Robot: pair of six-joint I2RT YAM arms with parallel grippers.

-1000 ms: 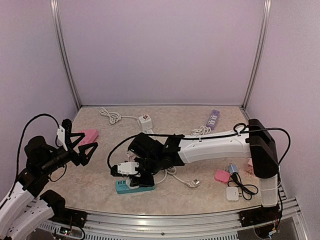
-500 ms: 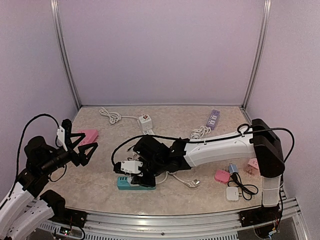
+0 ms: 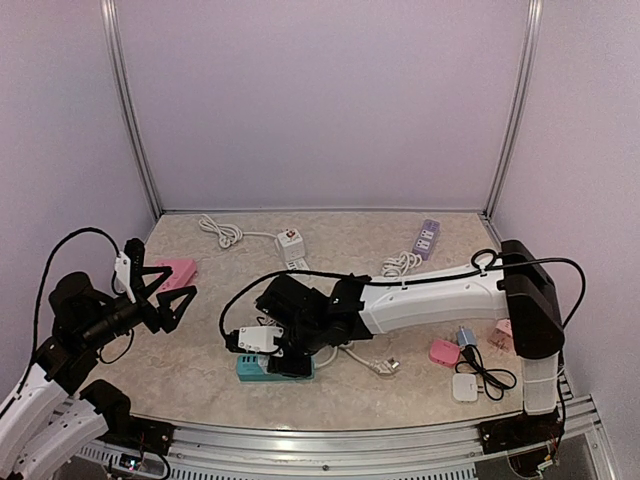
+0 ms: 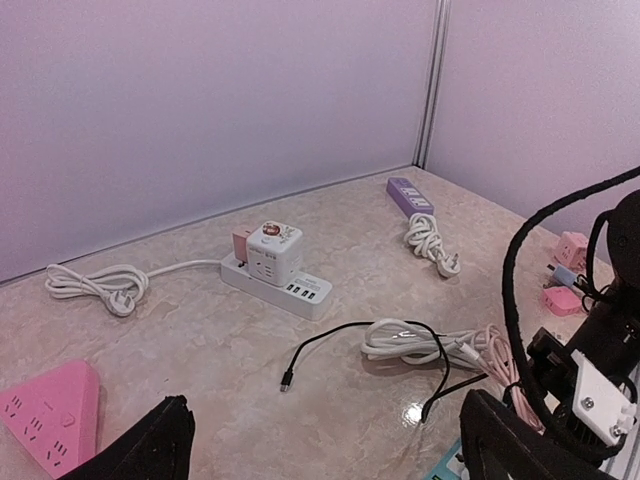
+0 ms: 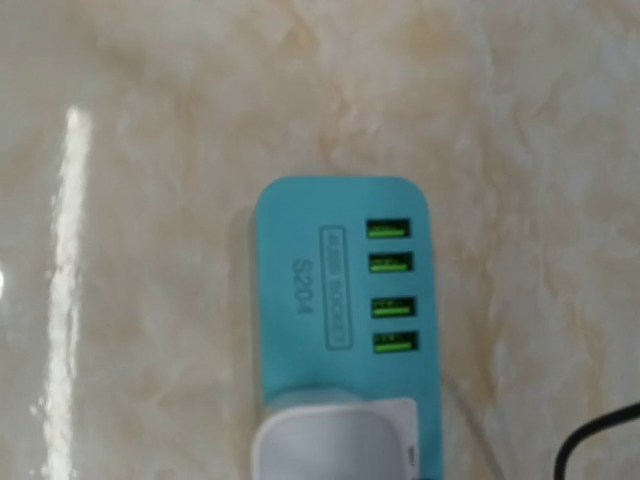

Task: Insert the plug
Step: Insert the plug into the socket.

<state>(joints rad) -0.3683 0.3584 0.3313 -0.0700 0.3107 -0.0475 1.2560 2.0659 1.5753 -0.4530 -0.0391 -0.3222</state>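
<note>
A teal power strip [image 3: 252, 371] with green USB ports lies near the table's front, and it shows in the lower middle of the right wrist view [image 5: 340, 290]. A white plug [image 5: 338, 440] sits on the strip's socket end, at the bottom edge of that view. My right gripper [image 3: 268, 345] hangs directly over the plug and strip. Its fingers are hidden, so I cannot tell whether they still touch the plug. My left gripper [image 3: 165, 293] is held open above the table's left side with nothing between its fingers [image 4: 150, 450].
A white strip with a cube adapter [image 4: 275, 270] and a purple strip [image 3: 428, 238] lie at the back. A pink triangular strip [image 3: 178, 270] lies at the left. A black USB cable [image 4: 330, 345] and coiled white cables [image 4: 430, 340] lie mid-table. Small chargers [image 3: 465, 385] sit front right.
The right arm shifted slightly over the teal strip, and the strip moved a little with it. The left arm has stayed still.
</note>
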